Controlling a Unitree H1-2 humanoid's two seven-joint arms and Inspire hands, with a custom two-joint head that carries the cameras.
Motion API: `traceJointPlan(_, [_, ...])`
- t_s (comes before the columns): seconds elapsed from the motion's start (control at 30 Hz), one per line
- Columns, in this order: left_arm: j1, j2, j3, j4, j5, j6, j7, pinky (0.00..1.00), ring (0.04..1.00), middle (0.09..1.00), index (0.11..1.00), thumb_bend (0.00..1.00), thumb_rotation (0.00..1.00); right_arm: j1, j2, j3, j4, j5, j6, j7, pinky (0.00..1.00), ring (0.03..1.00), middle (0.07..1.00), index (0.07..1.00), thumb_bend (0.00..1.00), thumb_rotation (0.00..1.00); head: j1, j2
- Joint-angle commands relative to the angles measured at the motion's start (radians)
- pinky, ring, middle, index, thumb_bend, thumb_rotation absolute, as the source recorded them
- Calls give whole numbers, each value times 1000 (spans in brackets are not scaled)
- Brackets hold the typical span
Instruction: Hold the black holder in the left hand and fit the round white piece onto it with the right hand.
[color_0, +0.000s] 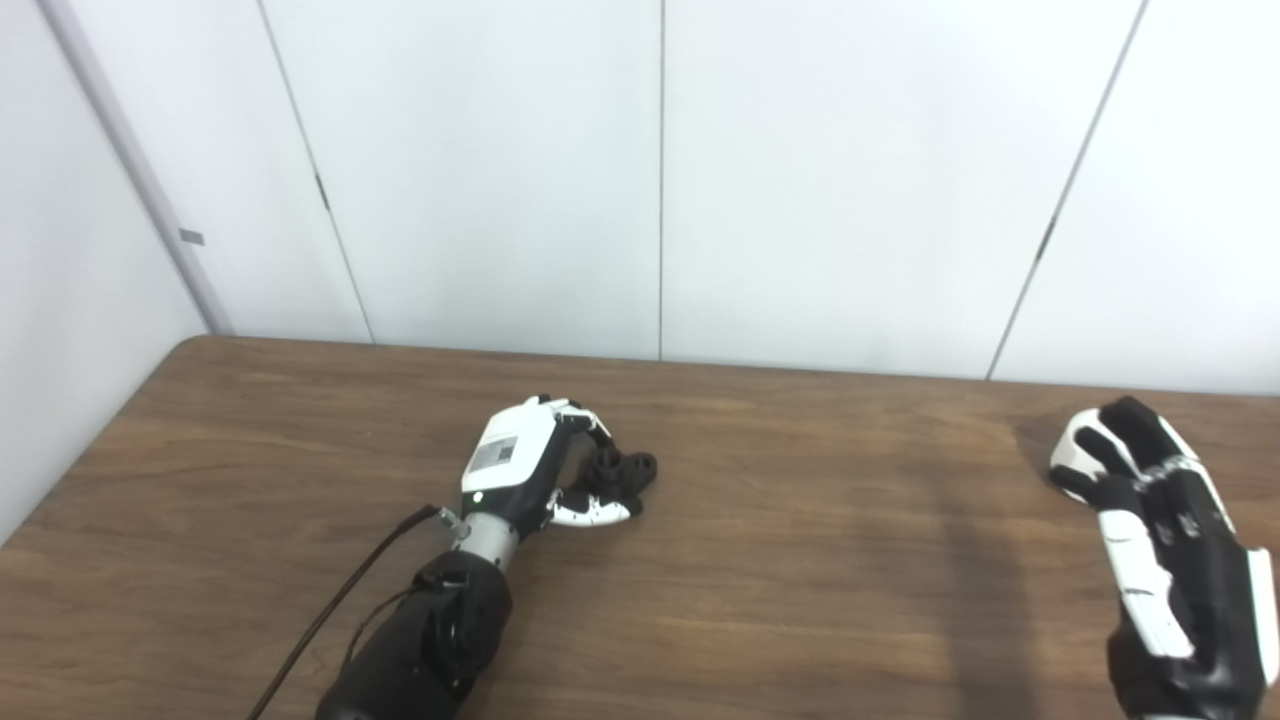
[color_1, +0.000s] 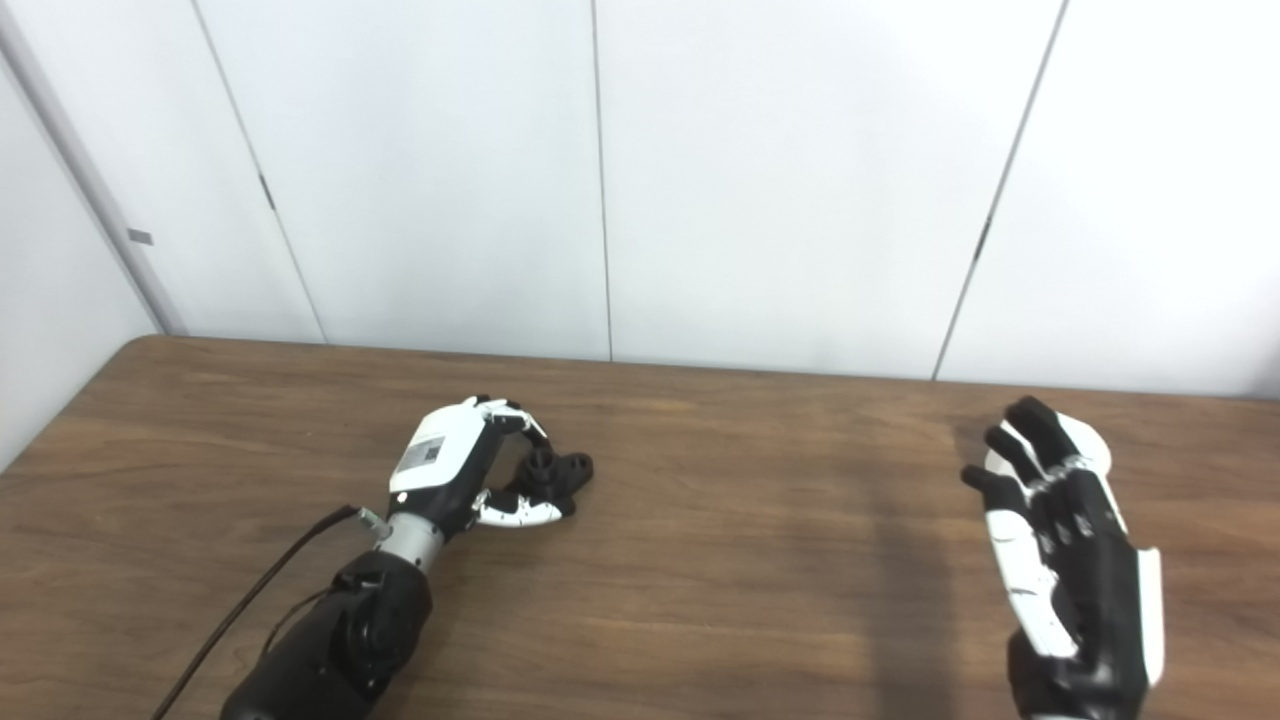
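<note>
Black holder (color_0: 620, 470) lies on the counter (color_0: 780, 560), left of centre. Left hand (color_0: 520, 465) is moving with it, fingers (color_0: 585, 418) curled over the near part, grasping it low, apparently to steady it for fitting. Round white piece (color_1: 1085, 440) sits far right, mostly hidden behind the right hand (color_1: 1060, 540), whose fingers are released and spread, probably poised to pick it up.

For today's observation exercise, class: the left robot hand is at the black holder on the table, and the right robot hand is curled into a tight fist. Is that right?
Not quite. The right robot hand is open, its fingers spread apart, as the right eye view shows. The rest stands: the left robot hand is at the black holder on the table.
</note>
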Motion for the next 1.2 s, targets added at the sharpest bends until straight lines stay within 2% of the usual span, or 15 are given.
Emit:
traceJointPlan(0.0, [-11, -5, 0, -48, 11, -20, -7, 984, 869, 725, 527, 1000, 264, -43, 1, 12, -43, -15, -16, 6, 713, 825, 855, 819, 360, 524, -14, 3])
traceJointPlan(0.17, [21, -29, -5, -100, 5, -37, -29, 996, 865, 722, 526, 1000, 263, -77, -4, 38, -39, -55, -12, 9, 700, 820, 854, 814, 353, 541, -46, 7])
traceJointPlan(0.33, [54, -62, -16, -149, 1, -53, -50, 1000, 866, 716, 515, 1000, 229, -117, 1, 61, -35, -95, -9, 8, 703, 815, 848, 808, 364, 511, -89, 16])
traceJointPlan(0.57, [88, -107, -46, -202, 33, -52, -78, 972, 860, 720, 517, 1000, 271, -167, 2, 88, -32, -189, -6, 2, 702, 796, 834, 802, 359, 481, -138, 22])
traceJointPlan(0.7, [104, -128, -53, -224, 37, -52, -99, 999, 876, 728, 527, 1000, 282, -184, -1, 90, -23, -276, -8, -12, 677, 784, 829, 789, 418, 431, -161, 22])
traceJointPlan(0.83, [110, -145, -49, -225, 31, -65, -106, 1000, 874, 728, 529, 1000, 275, -191, -7, 84, -11, -302, -15, -12, 648, 774, 824, 786, 478, 392, -174, 28])
traceJointPlan(0.93, [111, -155, -49, -221, 26, -74, -108, 1000, 873, 728, 526, 1000, 268, -187, -5, 88, -7, -319, -24, -14, 640, 766, 818, 784, 479, 360, -179, 30])
traceJointPlan(1.17, [106, -167, -48, -192, 27, -110, -92, 991, 872, 722, 525, 1000, 265, -176, 8, 99, -7, -326, -30, -14, 655, 778, 823, 784, 494, 353, -184, 26])
